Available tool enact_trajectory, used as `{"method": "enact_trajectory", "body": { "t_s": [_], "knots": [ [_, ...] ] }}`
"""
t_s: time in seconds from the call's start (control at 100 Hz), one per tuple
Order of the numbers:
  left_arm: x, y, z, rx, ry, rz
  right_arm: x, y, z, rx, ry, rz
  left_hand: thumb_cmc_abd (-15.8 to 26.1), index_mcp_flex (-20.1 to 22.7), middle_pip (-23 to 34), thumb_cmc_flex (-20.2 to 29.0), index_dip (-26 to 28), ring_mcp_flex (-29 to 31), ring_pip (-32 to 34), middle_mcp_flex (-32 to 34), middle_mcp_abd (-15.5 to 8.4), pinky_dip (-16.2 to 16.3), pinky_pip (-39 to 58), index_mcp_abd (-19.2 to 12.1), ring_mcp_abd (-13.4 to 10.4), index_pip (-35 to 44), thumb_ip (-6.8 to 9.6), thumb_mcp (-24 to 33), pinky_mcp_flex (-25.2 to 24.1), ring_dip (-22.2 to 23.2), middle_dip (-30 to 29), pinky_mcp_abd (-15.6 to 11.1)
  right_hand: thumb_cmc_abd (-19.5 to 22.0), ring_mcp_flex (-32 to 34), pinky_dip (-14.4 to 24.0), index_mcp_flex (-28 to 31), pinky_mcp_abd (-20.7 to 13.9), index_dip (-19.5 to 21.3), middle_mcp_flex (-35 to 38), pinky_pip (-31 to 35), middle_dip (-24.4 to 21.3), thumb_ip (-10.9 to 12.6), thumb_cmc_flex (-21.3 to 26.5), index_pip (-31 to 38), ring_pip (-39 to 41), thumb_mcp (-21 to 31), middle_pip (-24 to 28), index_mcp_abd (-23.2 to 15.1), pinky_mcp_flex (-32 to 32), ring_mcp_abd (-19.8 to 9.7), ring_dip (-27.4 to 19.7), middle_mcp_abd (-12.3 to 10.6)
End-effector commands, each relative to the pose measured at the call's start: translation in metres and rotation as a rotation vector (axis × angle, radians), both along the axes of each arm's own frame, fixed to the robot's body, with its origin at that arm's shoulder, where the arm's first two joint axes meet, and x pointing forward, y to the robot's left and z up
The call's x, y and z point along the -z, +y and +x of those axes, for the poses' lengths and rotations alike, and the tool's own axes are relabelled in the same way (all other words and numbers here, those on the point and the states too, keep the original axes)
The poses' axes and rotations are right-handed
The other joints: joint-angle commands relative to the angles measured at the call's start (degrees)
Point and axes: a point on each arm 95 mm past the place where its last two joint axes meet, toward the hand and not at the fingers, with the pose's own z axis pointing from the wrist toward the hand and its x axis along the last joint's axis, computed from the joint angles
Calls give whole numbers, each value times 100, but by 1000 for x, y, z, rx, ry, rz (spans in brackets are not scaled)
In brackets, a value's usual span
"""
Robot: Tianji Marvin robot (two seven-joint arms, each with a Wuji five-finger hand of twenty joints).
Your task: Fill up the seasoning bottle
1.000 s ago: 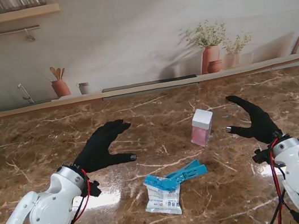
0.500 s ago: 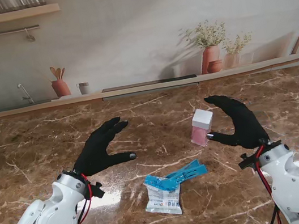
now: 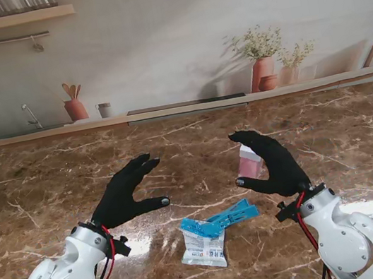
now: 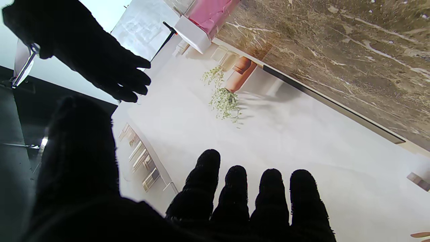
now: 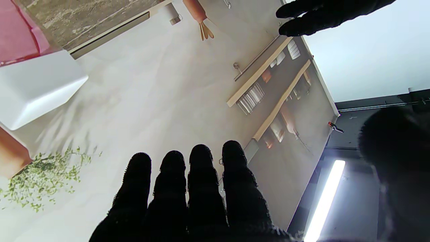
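Marble table (image 3: 51,184): right hand (image 3: 271,162) cupped, fingers apart, short of seasoning bottle (image 3: 249,163); left hand (image 3: 125,193) spread, empty.

Bright, sharp; glare on glossy table (image 3: 370,209).

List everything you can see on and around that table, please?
Seasoning bottle: one, pink with white cap, upright on the table, partly behind the right hand.
Refill packet: one, white and blue, lying nearer to me, mid-table.
Blue strip: one, beside the packet's top.
Table: one, brown marble.
Backdrop: one, printed kitchen wall with shelves, pots, plants.
Left hand: one, black glove, open, over the table.
Right hand: one, black glove, open, curved, over the table.
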Motion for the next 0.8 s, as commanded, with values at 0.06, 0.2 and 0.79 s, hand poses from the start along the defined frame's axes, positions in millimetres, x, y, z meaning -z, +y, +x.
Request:
{"method": "enact_trajectory", "body": {
  "t_s": [0.06,0.2,0.79],
  "knots": [
    [2,-3,-6,0,5,-1,8,5,1,-19,27,16,181,139,-41,-222,-82,45,62,130,-146,-121,154,0,-88,96,211,-211,-3,-104,38,-278,101,155,-272,-100,-154,-76,-39,-100,-138,181,-285,-46,-11,51,-38,94,98,35,-150,21],
    [3,-4,-7,4,7,2,8,7,1,-20,21,27,189,122,-52,-226,-79,32,51,111,-145,-181,140,-4,-87,91,212,-213,-13,-106,33,-288,113,188,-598,-91,-144,-85,-35,-128,-155,186,-279,-4,20,46,15,86,200,70,-171,0],
    [0,-3,-10,3,6,4,14,11,-3,-24,42,34,265,54,-95,-201,-68,-22,-22,61,-154,-320,-54,-6,-133,50,215,-209,-37,-121,8,-288,107,216,-708,-35,-11,-83,-4,115,-136,181,-192,58,46,26,27,63,162,148,-164,26]
  ]
}}
